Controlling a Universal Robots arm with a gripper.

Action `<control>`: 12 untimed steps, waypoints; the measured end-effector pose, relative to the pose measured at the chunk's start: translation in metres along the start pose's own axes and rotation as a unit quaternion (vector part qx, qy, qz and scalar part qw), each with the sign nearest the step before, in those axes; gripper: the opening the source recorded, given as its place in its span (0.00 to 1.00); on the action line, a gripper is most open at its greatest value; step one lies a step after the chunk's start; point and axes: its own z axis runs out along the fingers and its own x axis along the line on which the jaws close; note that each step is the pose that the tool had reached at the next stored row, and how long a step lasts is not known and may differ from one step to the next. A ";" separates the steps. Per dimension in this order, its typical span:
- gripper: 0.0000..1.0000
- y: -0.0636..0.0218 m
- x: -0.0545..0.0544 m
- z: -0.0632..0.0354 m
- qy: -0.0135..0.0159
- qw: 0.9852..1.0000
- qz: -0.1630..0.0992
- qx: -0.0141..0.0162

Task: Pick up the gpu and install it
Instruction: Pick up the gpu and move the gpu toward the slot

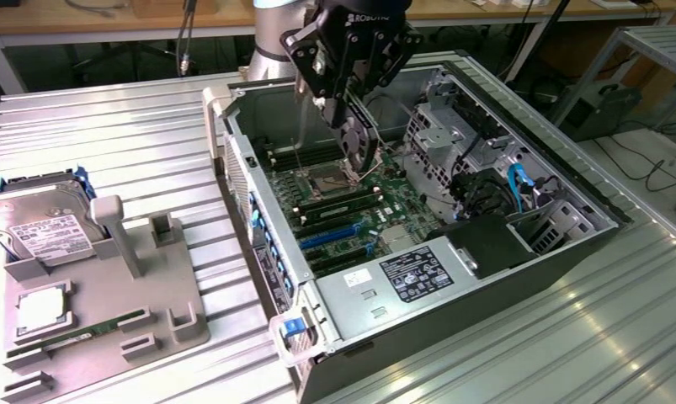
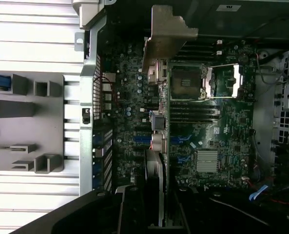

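Exterior view: tool (image 1: 344, 116) holds gpu (image 1: 366, 151) between case walls (image 1: 234, 160).

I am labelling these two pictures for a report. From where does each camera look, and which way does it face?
Exterior view: off the arm, high up, looking slantwise down into the open computer case on the ribbed table; the gripper shows, holding the gpu over the motherboard.
Wrist view: on the wrist, looking straight down along the gpu onto the motherboard; parts of the gripper show.
Shared: gpu, motherboard, CPU socket, grey fixture.
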 end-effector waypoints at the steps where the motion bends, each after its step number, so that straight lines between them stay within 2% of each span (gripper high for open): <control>1: 0.27 0.0000 -0.001 0.0000 0.000 1.000 0.000 0.000; 3: 0.27 -0.0001 -0.005 0.0001 0.000 1.000 0.000 0.000; 4: 0.27 -0.0004 -0.013 0.0002 0.000 1.000 0.000 0.000; 6: 0.27 -0.0007 -0.022 0.0005 0.000 1.000 0.000 0.000; 12: 0.27 -0.0010 -0.032 0.0007 0.000 1.000 0.000 0.000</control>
